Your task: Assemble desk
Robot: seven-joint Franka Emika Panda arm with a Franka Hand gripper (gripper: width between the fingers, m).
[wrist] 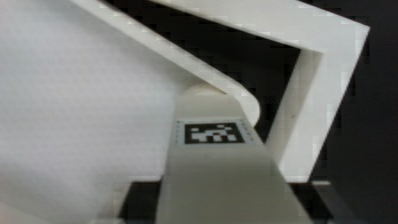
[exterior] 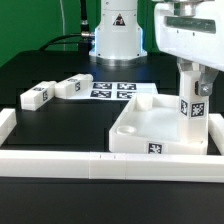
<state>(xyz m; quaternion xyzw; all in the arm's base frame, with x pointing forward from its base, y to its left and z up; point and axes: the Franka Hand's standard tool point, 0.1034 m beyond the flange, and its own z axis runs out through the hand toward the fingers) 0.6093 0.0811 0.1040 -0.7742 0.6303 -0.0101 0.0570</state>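
The white rimmed tabletop (exterior: 135,141) lies at the exterior view's right front, recess side up. My gripper (exterior: 192,68) is shut on a white leg block (exterior: 193,100) and holds it upright at the tabletop's near right corner. In the wrist view my gripper (wrist: 217,196) has its black fingers (wrist: 153,200) on both sides of the leg (wrist: 217,160), whose tag faces the camera, with its far end at the tabletop's rim corner (wrist: 320,90). I cannot tell whether the leg is seated. Two more legs (exterior: 37,95) (exterior: 72,86) lie flat at the left.
The marker board (exterior: 112,89) lies in front of the robot base (exterior: 117,40). A long low white border wall (exterior: 90,164) runs along the front and turns back at the left (exterior: 6,122), close to the tabletop's front edge.
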